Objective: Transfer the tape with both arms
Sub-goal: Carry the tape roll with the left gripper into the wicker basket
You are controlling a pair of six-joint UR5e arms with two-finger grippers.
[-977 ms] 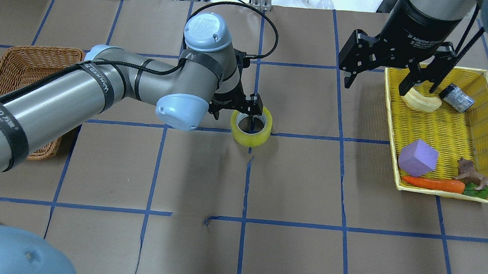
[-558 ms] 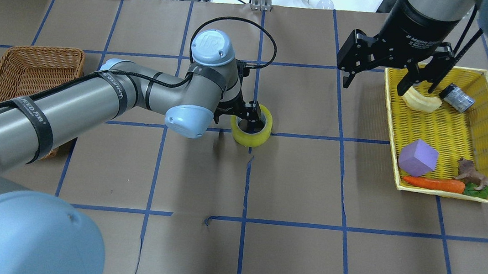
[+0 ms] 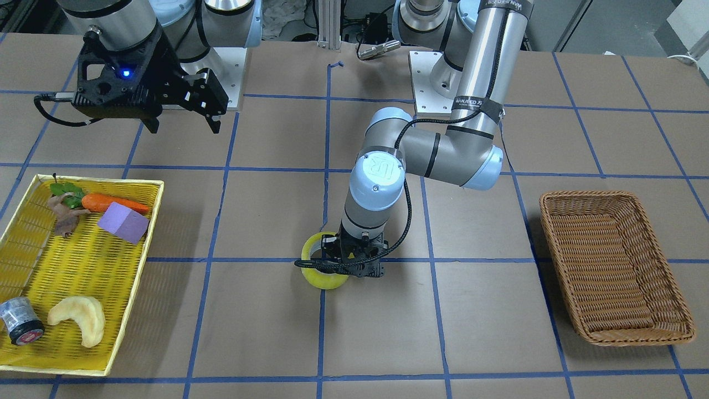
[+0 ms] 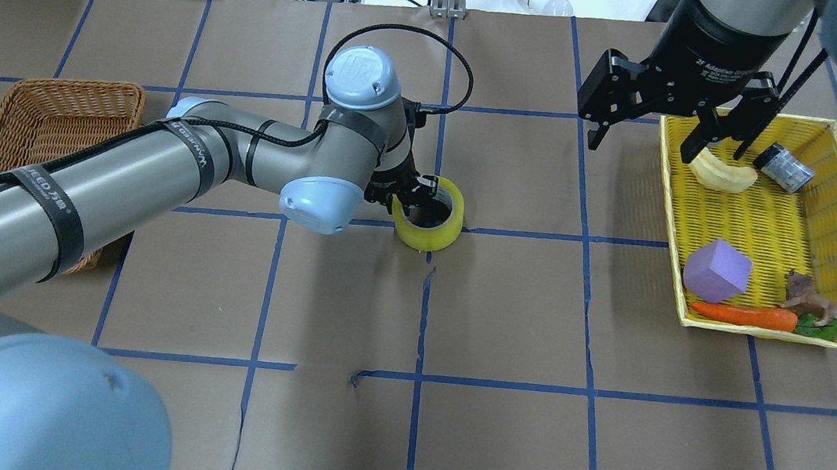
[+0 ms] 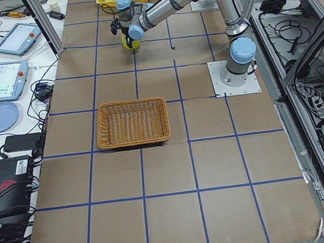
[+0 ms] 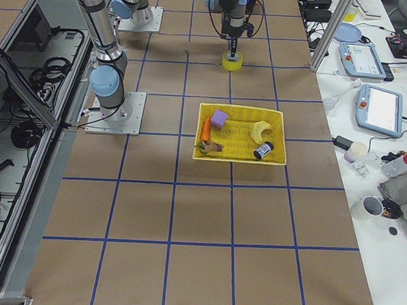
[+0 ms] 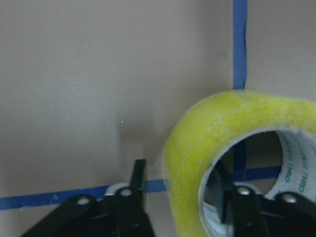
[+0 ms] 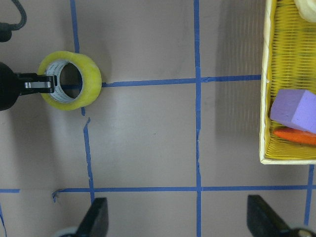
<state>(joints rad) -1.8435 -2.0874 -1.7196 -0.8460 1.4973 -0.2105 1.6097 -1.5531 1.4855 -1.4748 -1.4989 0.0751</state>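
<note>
Overhead exterior: the wide roll of translucent yellow packing tape with a white core (image 4: 428,234) is seen near the middle of the brown paper-covered table (image 4: 504,316), on a crossing of 2 blue grid lines. The black 2-finger left gripper (image 4: 412,196) is positioned at the roll's 9 o'clock side. In the left wrist-mounted view its fingers are parted and straddle the roll's wall. 1 finger (image 7: 132,197) is outside, with a sliver of table visible between it and the yellow surface, and the other is inside the core. The black right gripper (image 4: 641,146) is held in the air at about 2 o'clock from the roll, by the 11 o'clock corner of the yellow mesh tray (image 4: 770,333). Its fingers are spread wide and nothing is held between them. A brown wicker basket (image 4: 54,115) is placed at 9 o'clock from the roll, well apart.
</note>
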